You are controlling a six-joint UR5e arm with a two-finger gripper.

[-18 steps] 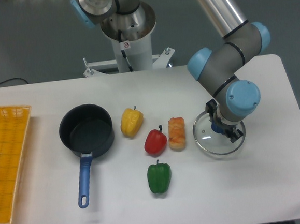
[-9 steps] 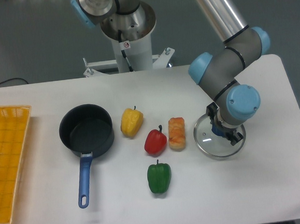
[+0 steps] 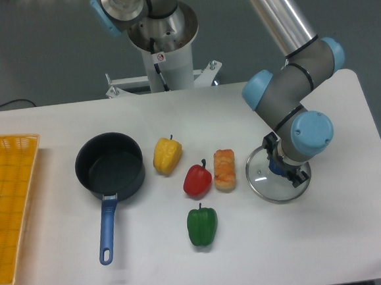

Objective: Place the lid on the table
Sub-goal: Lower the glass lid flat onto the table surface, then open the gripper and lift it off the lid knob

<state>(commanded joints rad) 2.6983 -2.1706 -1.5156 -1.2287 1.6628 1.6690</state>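
1. the glass lid (image 3: pixel 264 177) lies on the right side of the white bench (image 3: pixel 187 261), just beside the bread-like toy roll (image 3: pixel 224 170).
2. it looks flat on the bench, but i cannot be sure it touches all the way round.
3. the gripper (image 3: pixel 282 171) sits over the middle of the lid, where the little blue knob is.
4. i cannot tell if the fingers are squeezing the knob or loose, because the wrist hides them.
5. the lid is likely hard, smooth and a bit heavy. glass can crack, so it wants a soft landing.
6. the knob is the best place to hold, since the rim is thin and slippery.
7. compared with one second ago, the wrist and the lid sit a tiny bit lower and more to the right.
8. the pan (image 3: pixel 110 167) and the peppers have not moved.
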